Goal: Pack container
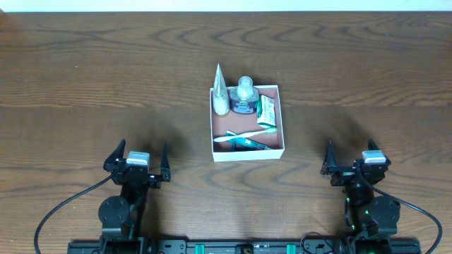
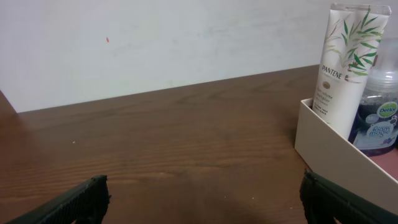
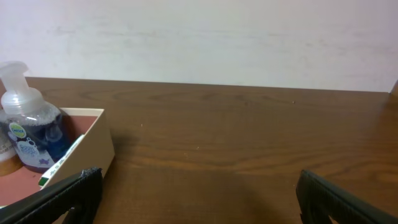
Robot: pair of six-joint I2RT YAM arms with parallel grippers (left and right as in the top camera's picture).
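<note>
Overhead: the container [image 1: 248, 153] sits on the table [image 1: 85, 85], ahead of both arms and between them. It is forward and to the right of the left end effector [image 1: 142, 149], and forward and to the left of the right end effector [image 1: 351, 156]. It is well apart from each. Inside it are an upright white tube [image 1: 220, 92], a pump bottle [image 1: 244, 95], a green box [image 1: 266, 113] and a toothbrush [image 1: 244, 134]. No loose item shows on the table around it, so the packing looks to be at its end, with both arms parked near their bases. If anything remains, it would call for a reach forward and inward to the container. Otherwise nothing needs to be picked up.

Left wrist: the left end effector [image 2: 208, 202] is spread wide. Its two dark fingertips sit at the lower corners of the view with only bare table between them, so it grips and touches nothing. The container's white wall [image 2: 336, 155] lies ahead on the right, with the tube [image 2: 342, 62] and pump bottle [image 2: 379, 118] rising above it.

Right wrist: the right end effector [image 3: 199, 199] is likewise released and empty, with bare wood between its fingers. The container's corner [image 3: 99, 146] and the pump bottle [image 3: 31, 124] lie ahead on the left, beyond its left finger and not touching it.
</note>
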